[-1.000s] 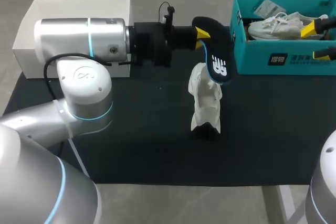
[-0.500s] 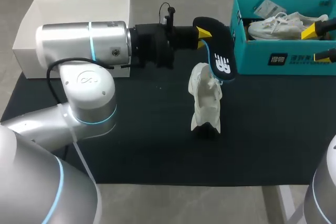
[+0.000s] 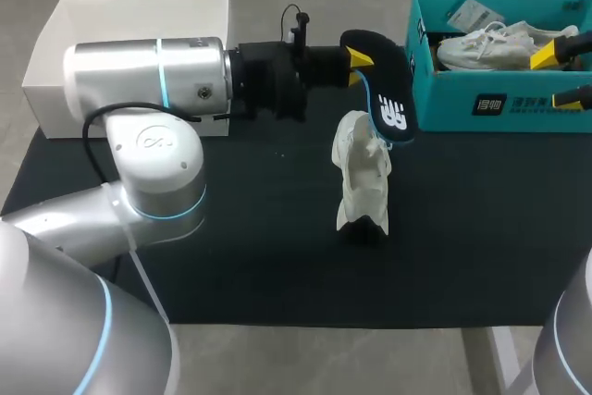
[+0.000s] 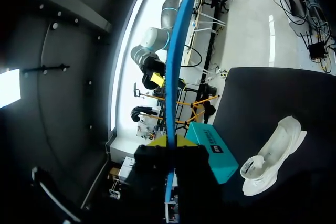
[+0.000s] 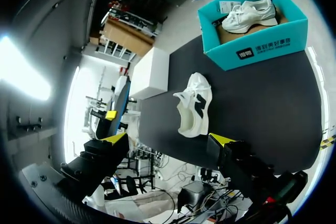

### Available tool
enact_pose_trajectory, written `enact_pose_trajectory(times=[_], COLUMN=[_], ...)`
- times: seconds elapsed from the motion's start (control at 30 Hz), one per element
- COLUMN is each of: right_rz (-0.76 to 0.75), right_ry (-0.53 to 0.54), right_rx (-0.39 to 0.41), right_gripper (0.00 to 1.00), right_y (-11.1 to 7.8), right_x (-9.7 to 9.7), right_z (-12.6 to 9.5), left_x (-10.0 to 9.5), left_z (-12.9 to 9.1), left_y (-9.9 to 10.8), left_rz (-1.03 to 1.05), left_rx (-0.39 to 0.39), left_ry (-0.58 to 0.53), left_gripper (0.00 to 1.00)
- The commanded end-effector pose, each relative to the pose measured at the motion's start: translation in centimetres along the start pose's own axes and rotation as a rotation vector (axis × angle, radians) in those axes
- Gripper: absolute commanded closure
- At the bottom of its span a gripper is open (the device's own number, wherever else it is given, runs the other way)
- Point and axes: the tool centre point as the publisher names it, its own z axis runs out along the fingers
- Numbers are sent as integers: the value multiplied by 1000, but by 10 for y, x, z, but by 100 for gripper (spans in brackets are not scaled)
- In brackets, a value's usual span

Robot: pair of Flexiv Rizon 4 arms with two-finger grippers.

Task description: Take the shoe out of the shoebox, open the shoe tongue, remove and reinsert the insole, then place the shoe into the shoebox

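left gripper (image 3: 359, 58) pinches the white-logo insole (image 3: 387, 90); right gripper (image 5: 167, 139) spread wide.

This looks like a robotics lab bench, not a home or a shop. Two silver industrial arms with lit blue joint rings flank a tabletop (image 3: 250, 256) covered in black matting. The left arm (image 3: 148, 71) carries an exposed black cable (image 3: 85, 131), and the right arm (image 3: 572, 330) enters at the near right corner. A teal shoebox (image 3: 444, 99) sits far right and a plain white box (image 3: 55, 62) far left.
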Motion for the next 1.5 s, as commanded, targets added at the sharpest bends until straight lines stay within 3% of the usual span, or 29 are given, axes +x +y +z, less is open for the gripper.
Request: enact_pose_trajectory(times=[0.03, 0.77, 0.83, 1.1, 1.3, 1.5], right_rz=[1, 1, 1, 1, 1, 1], right_ry=[-3, -3, -3, -3, -3, -3], right_rx=[-1, -1, -1, -1, -1, -1], right_gripper=[0, 0, 0, 0, 0, 0], right_y=[-1, -1, -1, -1, -1, -1], right_x=[0, 0, 0, 0, 0, 0], right_z=[-1, -1, -1, -1, -1, -1], left_x=[0, 0, 1, 23, 59, 64], left_z=[1, 1, 3, -5, -23, -25], left_y=[-1, -1, -9, -45, -71, -72], left_rz=[0, 0, -102, -346, -512, -532], left_rx=[-3, -3, 53, 135, 218, 218], left_ry=[2, 2, -3, 77, 308, 326], left_gripper=[100, 100, 100, 100, 100, 100])
